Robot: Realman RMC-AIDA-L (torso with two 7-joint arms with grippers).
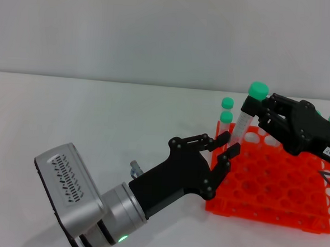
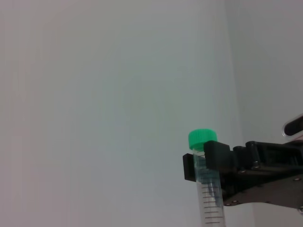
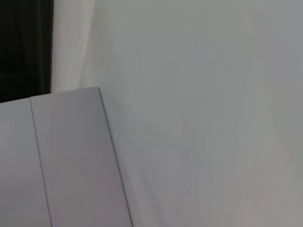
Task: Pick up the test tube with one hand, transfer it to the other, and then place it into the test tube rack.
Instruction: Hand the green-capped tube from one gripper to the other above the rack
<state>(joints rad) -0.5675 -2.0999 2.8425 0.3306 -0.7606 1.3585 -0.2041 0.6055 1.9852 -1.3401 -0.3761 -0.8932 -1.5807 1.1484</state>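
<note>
**Tube held over the rack's corner**

My all-black right end effector (image 1: 254, 114) clamps the slim clear green-capped test tube (image 1: 243, 121) near its top, tilted above the bright orange-red rectangular rack (image 1: 273, 186). My left end effector (image 1: 227, 148) grips the tube's lower end.

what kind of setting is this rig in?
Likely a lab-style test bench: an orange test tube rack with green-capped tubes on a plain white table, the right gripper holding a test tube, bare white wall behind.
</note>
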